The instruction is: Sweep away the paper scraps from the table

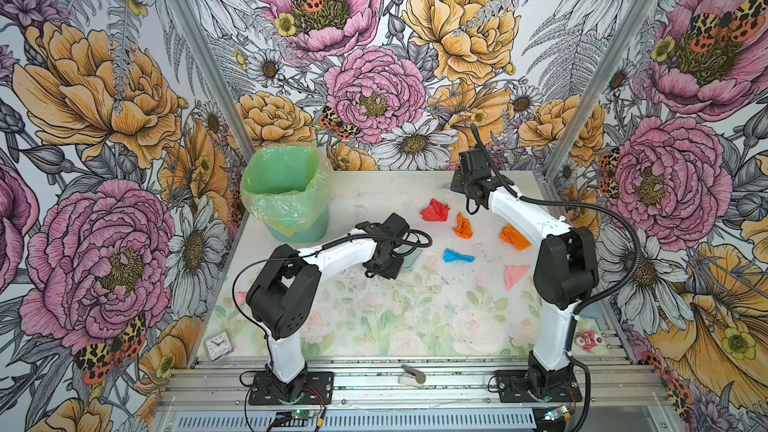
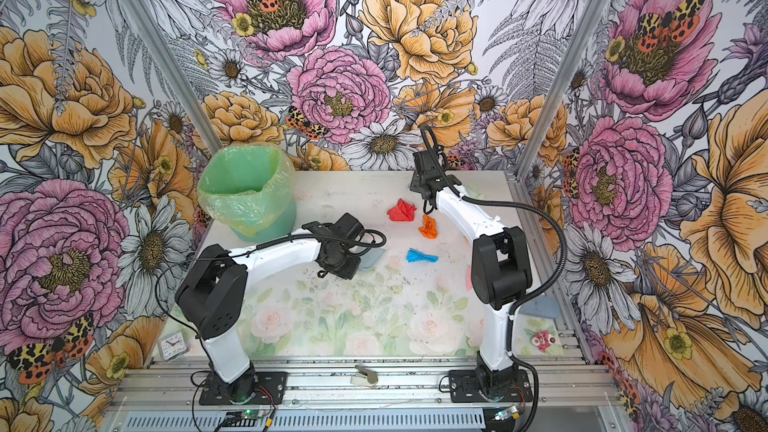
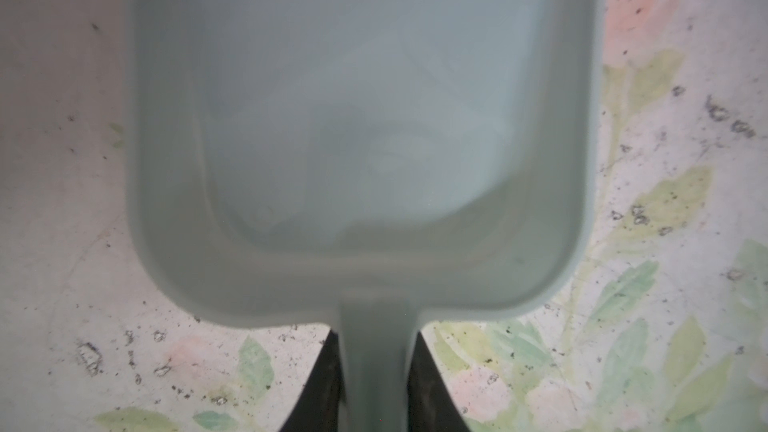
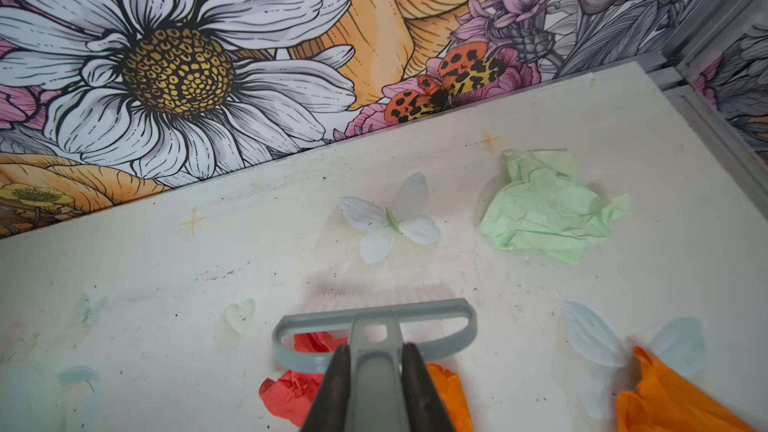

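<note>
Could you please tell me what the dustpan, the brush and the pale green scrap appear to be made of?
The dustpan looks like moulded plastic: grey-blue, smooth, rounded one-piece walls. The brush seems the same plastic, with pale fine bristles. The pale green scrap looks like thin matte paper, perhaps tissue, given its sharp creases.

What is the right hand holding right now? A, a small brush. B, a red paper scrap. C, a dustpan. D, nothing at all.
A: in the right wrist view the right hand is clamped shut on the grey handle of the small brush.
</note>
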Controlling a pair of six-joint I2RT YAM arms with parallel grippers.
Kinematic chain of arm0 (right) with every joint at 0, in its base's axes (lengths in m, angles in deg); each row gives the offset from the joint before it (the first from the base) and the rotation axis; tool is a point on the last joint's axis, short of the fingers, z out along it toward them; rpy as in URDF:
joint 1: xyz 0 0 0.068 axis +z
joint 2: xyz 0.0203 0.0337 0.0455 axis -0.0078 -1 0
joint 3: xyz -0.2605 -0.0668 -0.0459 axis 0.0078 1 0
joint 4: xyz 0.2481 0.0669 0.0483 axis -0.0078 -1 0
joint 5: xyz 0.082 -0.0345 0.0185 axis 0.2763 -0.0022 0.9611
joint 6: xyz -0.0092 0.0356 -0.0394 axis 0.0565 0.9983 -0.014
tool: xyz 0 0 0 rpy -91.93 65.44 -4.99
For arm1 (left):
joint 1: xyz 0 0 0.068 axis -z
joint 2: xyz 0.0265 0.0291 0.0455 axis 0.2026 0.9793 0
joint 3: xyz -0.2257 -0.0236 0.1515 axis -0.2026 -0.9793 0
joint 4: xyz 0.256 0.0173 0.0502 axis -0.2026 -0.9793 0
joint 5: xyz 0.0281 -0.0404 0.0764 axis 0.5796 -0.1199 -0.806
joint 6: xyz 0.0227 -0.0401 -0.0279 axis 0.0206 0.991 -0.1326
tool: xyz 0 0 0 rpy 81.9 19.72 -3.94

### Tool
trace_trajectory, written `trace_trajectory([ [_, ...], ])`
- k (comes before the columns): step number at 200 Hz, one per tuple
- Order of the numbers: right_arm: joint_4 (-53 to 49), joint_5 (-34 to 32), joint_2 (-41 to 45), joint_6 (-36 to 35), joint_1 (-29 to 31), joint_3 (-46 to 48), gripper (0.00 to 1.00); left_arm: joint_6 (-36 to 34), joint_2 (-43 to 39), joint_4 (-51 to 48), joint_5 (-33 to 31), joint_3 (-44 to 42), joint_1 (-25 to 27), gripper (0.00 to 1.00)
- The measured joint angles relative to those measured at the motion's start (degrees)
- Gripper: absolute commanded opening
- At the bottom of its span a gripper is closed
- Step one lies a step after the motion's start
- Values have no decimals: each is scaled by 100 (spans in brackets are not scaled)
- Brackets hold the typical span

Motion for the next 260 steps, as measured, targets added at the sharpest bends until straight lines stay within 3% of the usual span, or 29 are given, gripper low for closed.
trace_trajectory([
  [69,146,232,-7,2,588,382,0,0,332,46,0,4,-28,8],
  [125,240,608,140,66,636,946,0,2,332,114,0,2,-28,8],
  [202,267,1668,1040,459,750,1884,0,2,332,155,2,2,-26,8],
  [260,227,2498,1408,791,680,1945,0,2,343,173,4,2,-20,8],
])
